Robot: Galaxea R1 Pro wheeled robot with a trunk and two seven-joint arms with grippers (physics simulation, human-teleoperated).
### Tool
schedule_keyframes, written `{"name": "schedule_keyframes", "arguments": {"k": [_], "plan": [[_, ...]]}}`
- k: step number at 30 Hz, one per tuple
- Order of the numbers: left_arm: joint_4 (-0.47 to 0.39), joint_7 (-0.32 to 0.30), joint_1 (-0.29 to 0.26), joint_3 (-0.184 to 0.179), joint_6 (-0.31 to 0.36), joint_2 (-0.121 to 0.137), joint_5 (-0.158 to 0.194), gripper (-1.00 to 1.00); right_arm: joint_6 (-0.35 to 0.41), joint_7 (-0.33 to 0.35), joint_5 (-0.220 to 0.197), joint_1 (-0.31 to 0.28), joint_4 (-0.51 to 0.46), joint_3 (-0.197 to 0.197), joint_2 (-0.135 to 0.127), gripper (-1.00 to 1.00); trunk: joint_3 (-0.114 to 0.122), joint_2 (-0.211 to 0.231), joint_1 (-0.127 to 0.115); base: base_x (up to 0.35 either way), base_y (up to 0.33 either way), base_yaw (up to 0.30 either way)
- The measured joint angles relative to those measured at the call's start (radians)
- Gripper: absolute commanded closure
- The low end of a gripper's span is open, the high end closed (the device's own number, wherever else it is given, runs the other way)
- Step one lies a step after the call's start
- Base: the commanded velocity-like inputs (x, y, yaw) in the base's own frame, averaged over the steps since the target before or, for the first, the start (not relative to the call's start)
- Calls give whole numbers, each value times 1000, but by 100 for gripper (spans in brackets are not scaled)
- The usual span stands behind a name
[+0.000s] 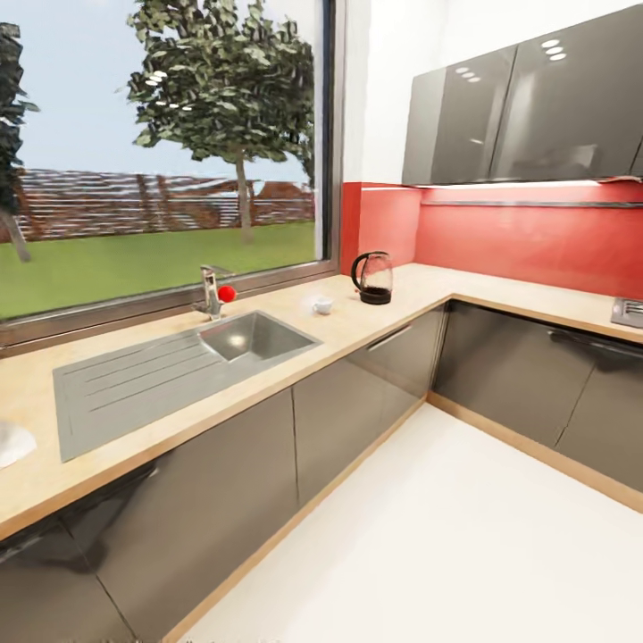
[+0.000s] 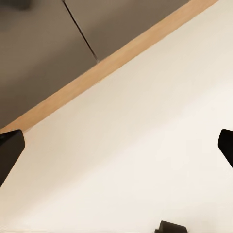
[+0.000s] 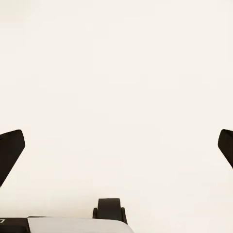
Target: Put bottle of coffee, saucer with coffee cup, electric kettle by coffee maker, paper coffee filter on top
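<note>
The kitchen countertop runs in light wood along the window and turns at the red-walled corner. The electric kettle, glass with a black base and handle, stands near that corner. A small white coffee cup sits between the kettle and the sink. A white rounded object lies at the far left edge, cut off; I cannot tell what it is. The coffee maker, bottle of coffee and kitchen shelf are out of view. My left gripper is open over the floor beside the cabinet plinth. My right gripper is open over bare floor.
A tap with a red knob stands behind the sink, with a grey drainboard to its left. Grey cabinet fronts line both counter runs. A hob corner shows at the right. Pale floor lies open ahead.
</note>
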Motion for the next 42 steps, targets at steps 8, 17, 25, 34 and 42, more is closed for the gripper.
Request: {"name": "schedule_keyframes", "arguments": {"k": [8, 17, 25, 34, 42], "plan": [[0, 0, 0, 0, 0, -1, -1, -100, 0, 0, 0, 0, 0, 0, 0, -100, 0, 0, 0, 15, -5, 272], [0, 1, 0, 1, 0, 0, 0, -100, 1, 0, 0, 0, 0, 0, 0, -100, 0, 0, 0, 191, -145, 272], [0, 1, 0, 1, 0, 0, -1, -100, 0, 1, 0, 0, 0, 0, 0, -100, 0, 0, 0, 227, -184, 272], [0, 1, 0, 1, 0, -1, -2, -100, 1, 0, 0, 0, 0, 0, 0, -100, 0, 0, 0, 130, -234, 272], [0, 2, 0, 4, 0, 0, 5, -100, 0, 0, 0, 0, 0, 0, 0, -100, 0, 0, 0, -62, -177, 272]]}}
